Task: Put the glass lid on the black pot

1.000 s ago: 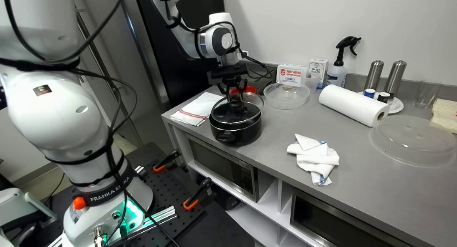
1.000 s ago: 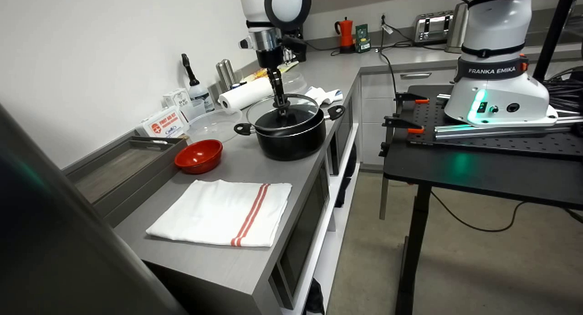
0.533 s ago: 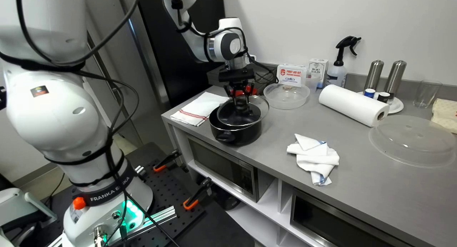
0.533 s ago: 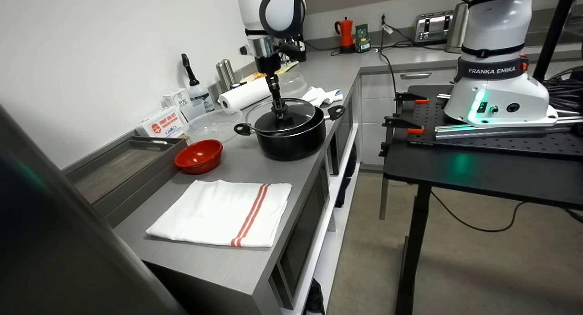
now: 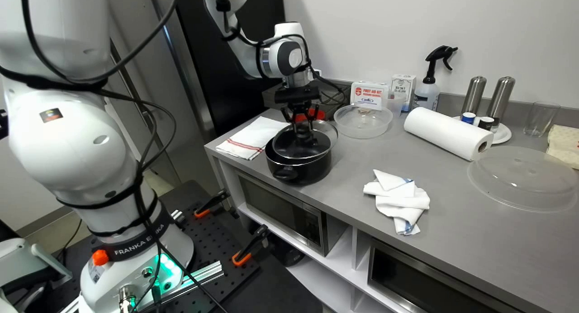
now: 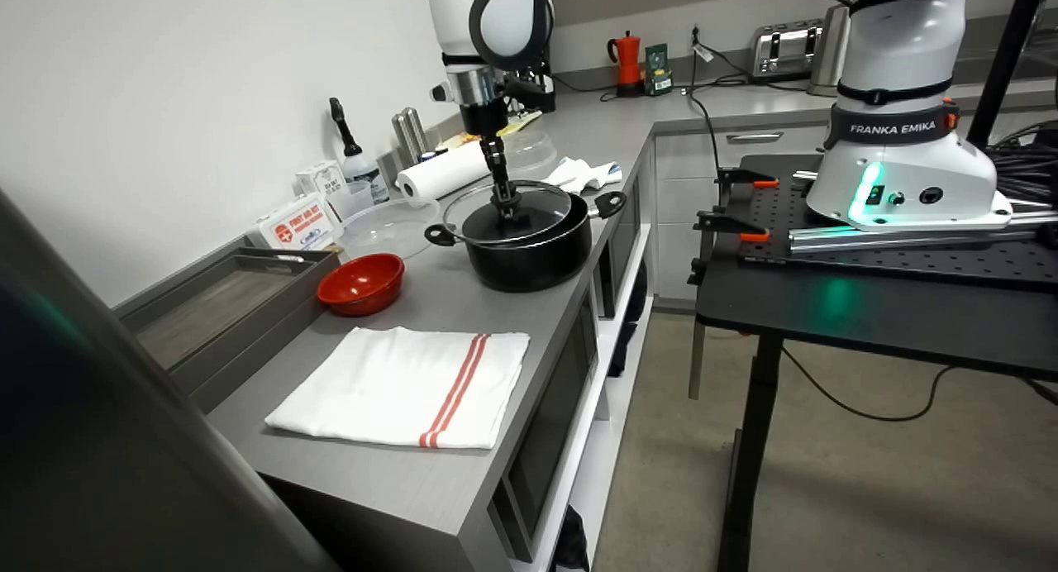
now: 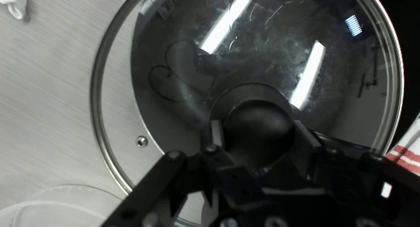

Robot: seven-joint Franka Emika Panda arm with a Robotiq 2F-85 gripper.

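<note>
The glass lid [image 5: 326,134] is round and see-through, with a metal rim and a dark knob. My gripper [image 5: 304,133] is shut on the lid's knob, as the wrist view shows [image 7: 256,132]. The lid also shows in an exterior view [image 6: 547,212]. It is over the black pot [image 5: 302,172] but off-centre, overhanging the side toward the wall. In the wrist view the grey counter shows through the left part of the lid [image 7: 177,128]. The pot [image 6: 529,268] stands on the counter with its handles out. I cannot tell whether the lid's rim touches the pot.
A red bowl [image 6: 361,284], a grey tray [image 6: 194,340] and a folded striped towel [image 6: 388,390] lie near the pot. A clear dish [image 5: 364,125] stands close behind it. A paper roll [image 5: 443,132], a crumpled cloth [image 5: 398,200] and a large clear disc [image 5: 520,182] lie farther along.
The gripper, holding the lid, has moved lower and toward the wall side of the pot since a second ago. In the last half second it has shifted only slightly. The pot has not moved.
</note>
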